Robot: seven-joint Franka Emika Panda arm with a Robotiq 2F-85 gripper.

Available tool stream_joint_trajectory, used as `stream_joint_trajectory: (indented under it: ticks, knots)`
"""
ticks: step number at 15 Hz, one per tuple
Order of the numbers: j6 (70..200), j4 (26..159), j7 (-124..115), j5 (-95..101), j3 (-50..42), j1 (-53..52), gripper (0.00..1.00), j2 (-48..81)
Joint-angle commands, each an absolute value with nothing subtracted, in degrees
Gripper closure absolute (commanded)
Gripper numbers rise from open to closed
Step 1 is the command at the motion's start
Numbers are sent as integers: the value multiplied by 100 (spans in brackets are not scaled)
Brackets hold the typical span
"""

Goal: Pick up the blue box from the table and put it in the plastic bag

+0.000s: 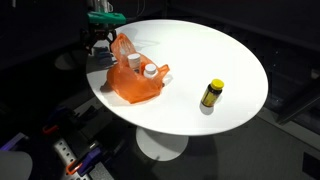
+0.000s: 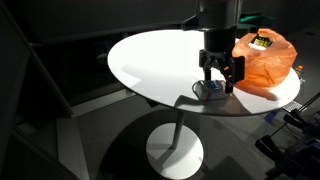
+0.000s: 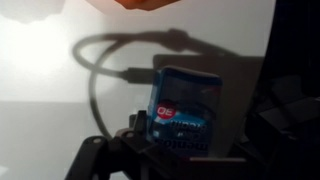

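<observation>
The blue box [image 3: 185, 110] lies on the white table [image 2: 150, 60] near its edge, with printed lettering on its top. In an exterior view the blue box [image 2: 211, 91] sits right under my gripper [image 2: 220, 84], which points straight down. The jaws stand open, one on each side of the box, not closed on it. In the wrist view my gripper [image 3: 185, 152] frames the box with dark fingers [image 3: 95, 152]. The orange plastic bag [image 2: 265, 60] lies just beside the box. In an exterior view the box shows beside the bag [image 1: 135, 80], and my gripper [image 1: 99, 48] stands behind it.
A dark bottle [image 1: 211, 94] with a yellow cap stands alone on the far side of the table [image 1: 230, 60]. Two white-capped things [image 1: 150, 71] show in the bag's mouth. The table edge [image 2: 215, 112] runs close to the box. Dark equipment [image 1: 70, 155] stands below the table.
</observation>
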State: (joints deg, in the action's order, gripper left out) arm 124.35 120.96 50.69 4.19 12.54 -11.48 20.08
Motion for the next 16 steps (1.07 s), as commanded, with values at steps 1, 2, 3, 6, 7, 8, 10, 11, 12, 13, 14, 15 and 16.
stream_joint_trajectory:
  ticks: [1,2,3,6,7,8,10,11,12,13,14,15,16]
  knots:
    - [12452,12070,4741,742,1250,-1145,0,2048]
    - [12467,12064,4652,847,1234,-1159,0,2066]
    - [12458,12053,4599,927,1231,-1161,0,2087]
    - [12455,12037,4427,1161,1224,-1165,0,2132]
    - [12449,12030,4385,1220,1226,-1161,4,2145]
    - [12443,12027,4360,1265,1228,-1160,21,2155]
    - [12427,12014,4300,1346,1231,-1153,31,2180]
    - [12417,12009,4286,1371,1233,-1151,38,2192]
    - [12412,12006,4278,1379,1235,-1147,48,2200]
    - [12405,11999,4281,1371,1238,-1141,57,2206]
    - [12401,11988,4291,1358,1237,-1127,60,2172]
    - [12426,12002,4303,1333,1238,-1106,60,2138]
    - [12453,12019,4306,1315,1230,-1080,60,2072]
